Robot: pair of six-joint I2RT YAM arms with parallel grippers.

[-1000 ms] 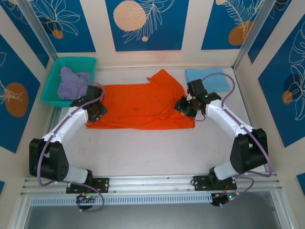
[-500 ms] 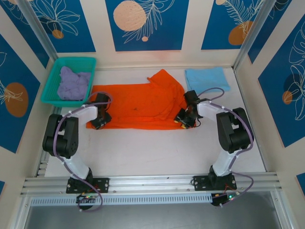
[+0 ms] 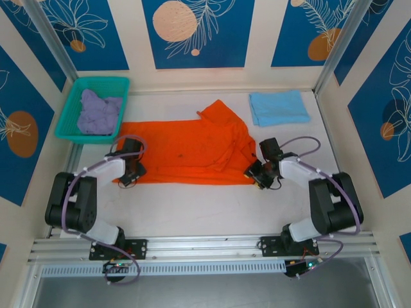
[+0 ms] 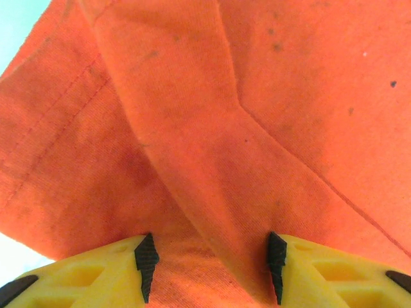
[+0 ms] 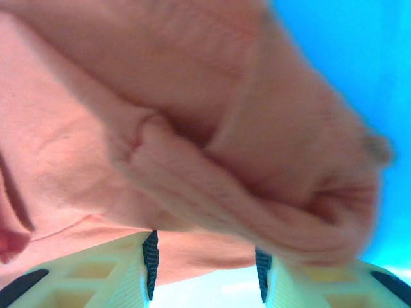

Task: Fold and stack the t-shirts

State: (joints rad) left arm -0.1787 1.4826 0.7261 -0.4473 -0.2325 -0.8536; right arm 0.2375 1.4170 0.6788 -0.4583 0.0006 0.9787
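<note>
Left wrist view: L gripper (image 4: 210, 263) is seen w/ jaws part-open and pads apart. A raised fold of the orange t-shirt (image 4: 257, 96) runs between them, slack and not pinched. R gripper (image 5: 205, 266) is likewise found parted, w/ a bunched roll of orange cloth just beyond the pads and bare table (image 5: 205, 292) visible in the gap. Both are judged to be letting go.

Top view, vs. a sec. ago: both grippers have been drawn back toward the arm bases, and the shirt has been dragged along w/ them. It is now spread flat nearer the near edge, one end at each gripper, w/ a sleeve rumpled at the far right corner. Light blue t-shirt (image 3: 279, 107), a neat rectangle at far right, is now fully uncovered. Lavender t-shirt (image 3: 99, 114) remains crumpled in the teal basket (image 3: 77, 86).

Implication: spreading is judged complete, and the first fold of the orange shirt is due next. Nothing is stacked yet.
</note>
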